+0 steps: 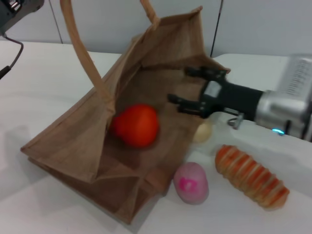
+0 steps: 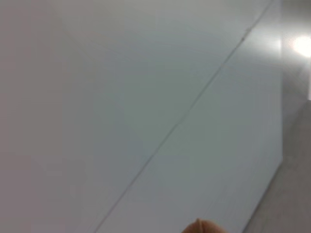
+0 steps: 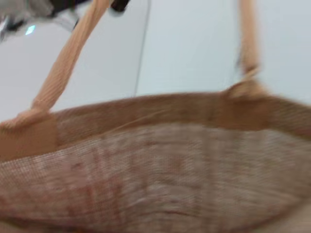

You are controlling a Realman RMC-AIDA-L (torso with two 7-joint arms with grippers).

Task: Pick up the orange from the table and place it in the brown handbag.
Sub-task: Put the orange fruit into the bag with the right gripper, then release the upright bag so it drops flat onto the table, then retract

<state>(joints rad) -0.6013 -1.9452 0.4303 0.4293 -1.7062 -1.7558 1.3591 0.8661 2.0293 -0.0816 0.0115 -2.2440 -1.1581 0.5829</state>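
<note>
Orange [image 1: 137, 125] sitting loose inside the bag [image 1: 87, 141], lying open on the counter [image 1: 44, 73]. Right gripper [image 1: 192, 88] hovering over the bag's mouth, fingers spread wide, gripping nothing. Left gripper [image 1: 12, 12] up at the far left corner, fingers impossible to tell. Pink ball [image 1: 191, 183] and bread [image 1: 252, 176] lying beside the bag.

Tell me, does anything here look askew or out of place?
Yes: the brown handbag is tipped over, leaning on the table with its mouth gaping sideways and one handle rising toward the left arm. The orange sits inside it. The right pincer is open at the bag's mouth.
</note>
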